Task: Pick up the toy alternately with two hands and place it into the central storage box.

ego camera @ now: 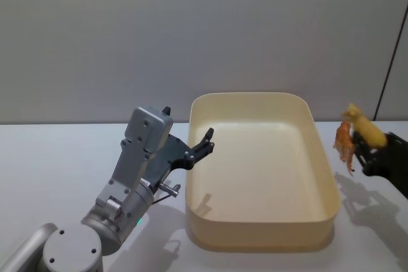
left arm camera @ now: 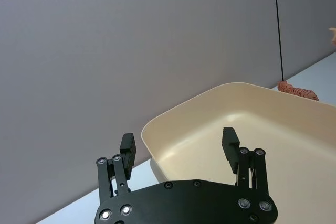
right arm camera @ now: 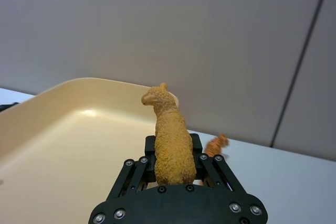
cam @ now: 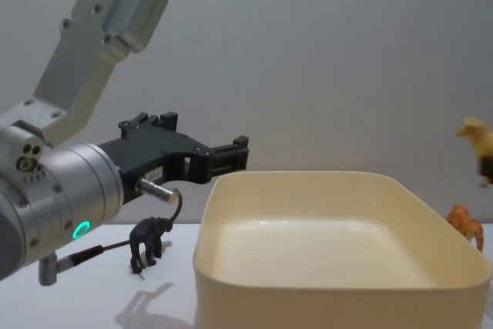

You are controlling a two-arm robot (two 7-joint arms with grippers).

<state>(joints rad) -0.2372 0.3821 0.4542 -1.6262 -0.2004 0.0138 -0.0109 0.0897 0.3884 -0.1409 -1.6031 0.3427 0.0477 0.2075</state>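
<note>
Cream-yellow plastic storage box (ego camera: 261, 235), centre of the white table (ego camera: 57, 157), nothing in it. Tan woolly alpaca figure (right arm camera: 170, 140): clamped by the body between the closed fingers of the right gripper (ego camera: 365, 151), held in the air just outside the box's right wall, above rim height. Orange striped tiger figure (ego camera: 344, 143): on the table just beside that wall, under the held toy. Black ape figure (cam: 148, 241): on the table left of the box. Left gripper (left arm camera: 178, 140): spread wide, holding nothing, hovering at the box's left rim. Handling note: carry the alpaca leftward over the right rim, clear of the tiger, lower it near the floor, then release.
</note>
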